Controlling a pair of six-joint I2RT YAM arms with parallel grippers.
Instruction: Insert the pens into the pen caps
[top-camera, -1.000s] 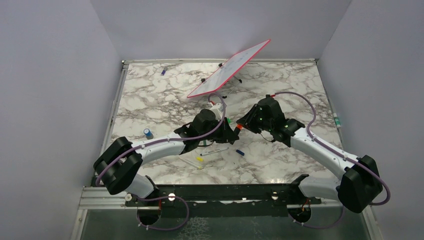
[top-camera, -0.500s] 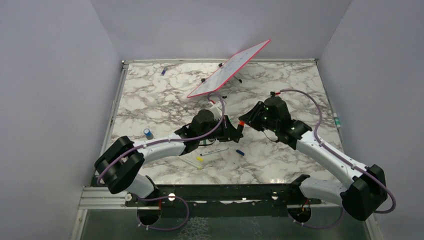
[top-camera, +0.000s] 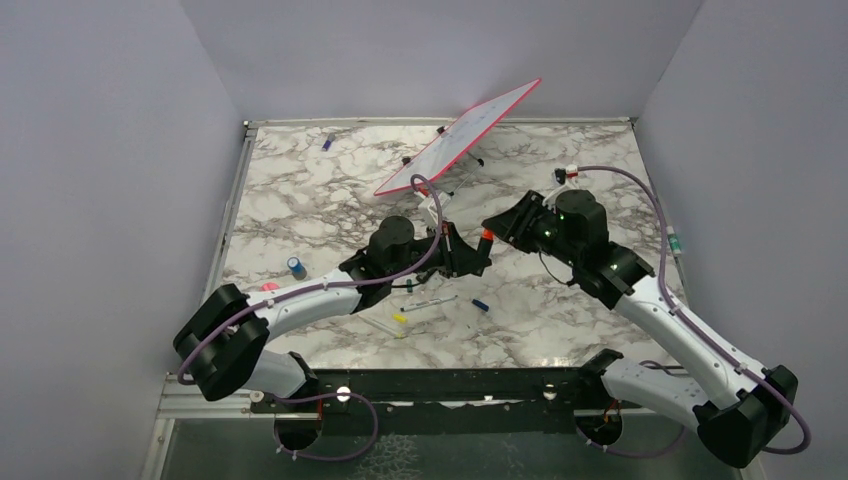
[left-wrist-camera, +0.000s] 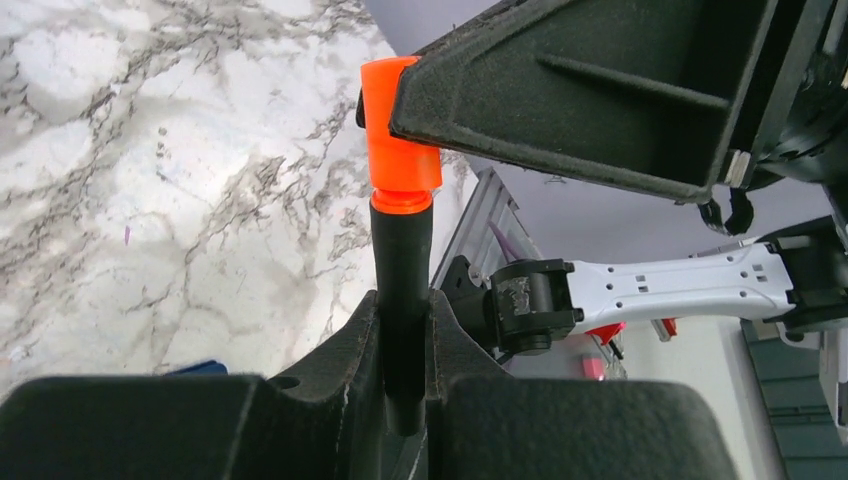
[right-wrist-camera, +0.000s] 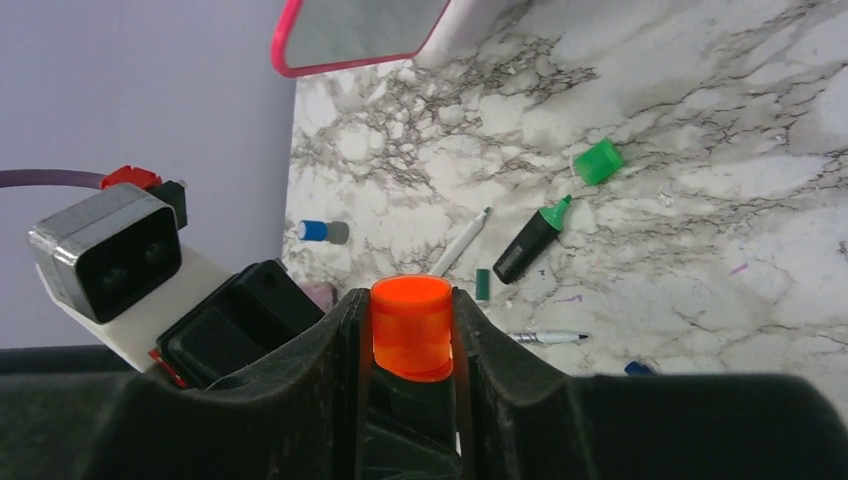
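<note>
My left gripper is shut on a black-barrelled highlighter. An orange cap sits on the highlighter's far end. My right gripper is opening around that orange cap. The two grippers meet tip to tip above the middle of the table. On the marble lie a green cap, a black highlighter with a bare green tip, a white pen, a small dark green cap, a thin silver-white pen and a dark blue cap.
A pink-rimmed whiteboard stands tilted at the back. A blue and grey cylinder lies at the left, and a small purple item at the far left back. A yellow-ended pen lies near the front.
Both grippers have shifted a little right and back, still meeting at the orange cap. The right arm has swung outward to the right and the left arm has stretched out.
</note>
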